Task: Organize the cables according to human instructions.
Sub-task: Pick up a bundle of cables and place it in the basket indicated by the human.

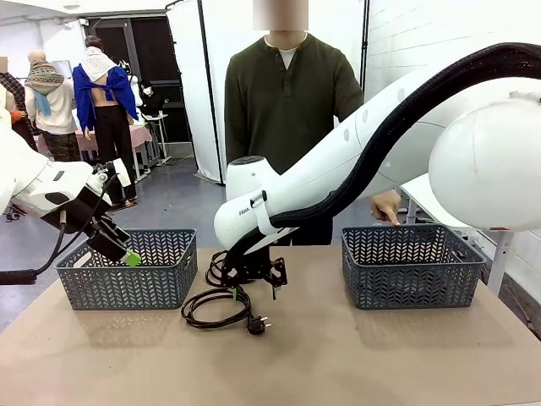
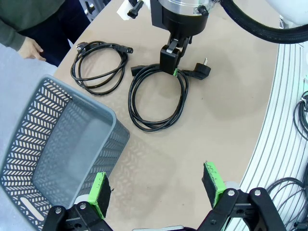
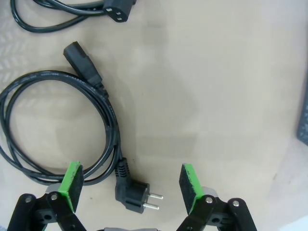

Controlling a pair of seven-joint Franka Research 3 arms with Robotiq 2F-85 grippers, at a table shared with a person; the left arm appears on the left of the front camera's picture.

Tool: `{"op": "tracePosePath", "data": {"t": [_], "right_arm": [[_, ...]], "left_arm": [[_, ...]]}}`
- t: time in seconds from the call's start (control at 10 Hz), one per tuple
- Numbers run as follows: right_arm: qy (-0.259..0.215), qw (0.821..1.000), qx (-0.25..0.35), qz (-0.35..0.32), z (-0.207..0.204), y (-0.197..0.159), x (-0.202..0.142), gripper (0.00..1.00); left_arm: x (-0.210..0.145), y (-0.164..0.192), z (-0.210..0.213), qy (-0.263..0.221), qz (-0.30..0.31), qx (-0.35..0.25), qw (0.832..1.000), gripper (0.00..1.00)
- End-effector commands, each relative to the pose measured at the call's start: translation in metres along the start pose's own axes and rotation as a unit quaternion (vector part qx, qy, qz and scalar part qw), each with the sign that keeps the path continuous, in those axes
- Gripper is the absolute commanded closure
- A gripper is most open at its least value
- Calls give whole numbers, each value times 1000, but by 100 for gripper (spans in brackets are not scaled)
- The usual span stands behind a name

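Your left gripper (image 2: 156, 188) hangs above the grey basket (image 2: 72, 139) rim, jaws wide open and empty. Mid-table, the far cord (image 3: 117, 10) lies toward the far edge. The near cord (image 3: 83, 58) lies under your right gripper (image 3: 131, 183), jaws wide open, holding nothing.

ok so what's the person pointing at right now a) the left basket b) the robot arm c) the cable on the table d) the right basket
d, the person's hand reaches down with a finger stretched out at the far rim of the right basket.
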State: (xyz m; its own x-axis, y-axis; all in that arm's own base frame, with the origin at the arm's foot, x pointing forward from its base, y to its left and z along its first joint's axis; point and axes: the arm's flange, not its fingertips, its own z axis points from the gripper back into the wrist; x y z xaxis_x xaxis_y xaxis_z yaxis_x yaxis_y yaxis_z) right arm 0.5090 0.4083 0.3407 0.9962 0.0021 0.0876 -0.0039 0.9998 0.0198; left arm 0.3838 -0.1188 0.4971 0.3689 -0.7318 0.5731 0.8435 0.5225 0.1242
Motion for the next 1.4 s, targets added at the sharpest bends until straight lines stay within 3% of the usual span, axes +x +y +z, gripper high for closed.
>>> {"op": "tracePosePath", "data": {"t": [0.0, 1.3], "right_arm": [[-12, 1000, 1, -17, -8, 7, 7, 0], [-12, 999, -19, -45, -38, -4, 16, 0]], "left_arm": [[-3, 4, -1, -7, -5, -10, 1000, 0], [-3, 4, -1, -7, -5, -10, 1000, 0]]}}
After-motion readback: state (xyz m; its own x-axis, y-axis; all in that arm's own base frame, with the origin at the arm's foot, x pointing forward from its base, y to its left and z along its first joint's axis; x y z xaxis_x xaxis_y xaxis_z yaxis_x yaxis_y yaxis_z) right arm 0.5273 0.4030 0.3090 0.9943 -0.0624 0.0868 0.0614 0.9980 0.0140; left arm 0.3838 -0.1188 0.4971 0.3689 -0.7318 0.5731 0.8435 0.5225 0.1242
